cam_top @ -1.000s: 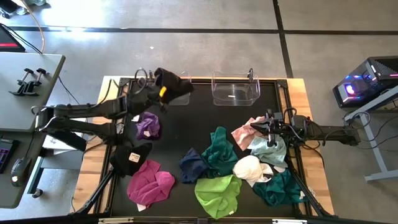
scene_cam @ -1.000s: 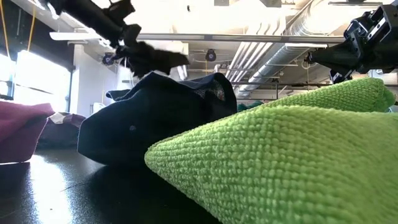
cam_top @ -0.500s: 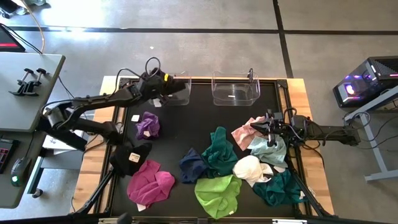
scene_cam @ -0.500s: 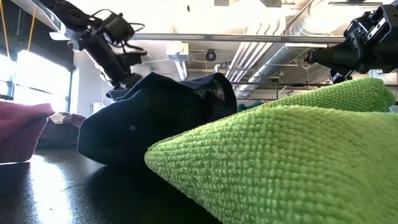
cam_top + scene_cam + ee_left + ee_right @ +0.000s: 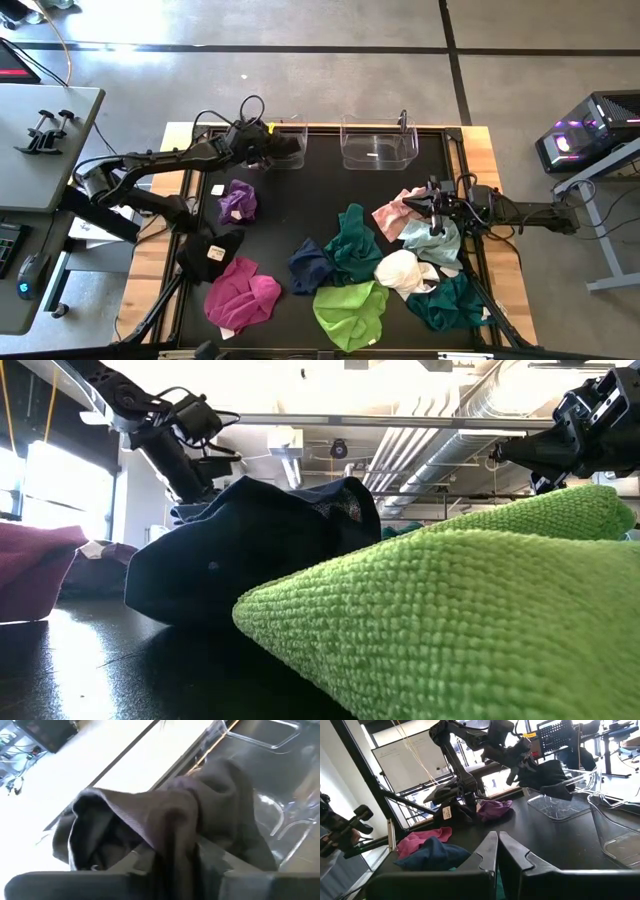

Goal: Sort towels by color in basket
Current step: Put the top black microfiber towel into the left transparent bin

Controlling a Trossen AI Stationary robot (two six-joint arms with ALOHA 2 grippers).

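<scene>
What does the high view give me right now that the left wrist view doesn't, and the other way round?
Only the high view shows the whole spread: the second clear bin standing empty, the purple towel, magenta towel, lime towel, white towel, and the right gripper shut above the pink towel. Only the left wrist view shows the folds of the black towel draped over the left bin's clear wall. Both show that black towel at the left bin, at the left gripper.
</scene>
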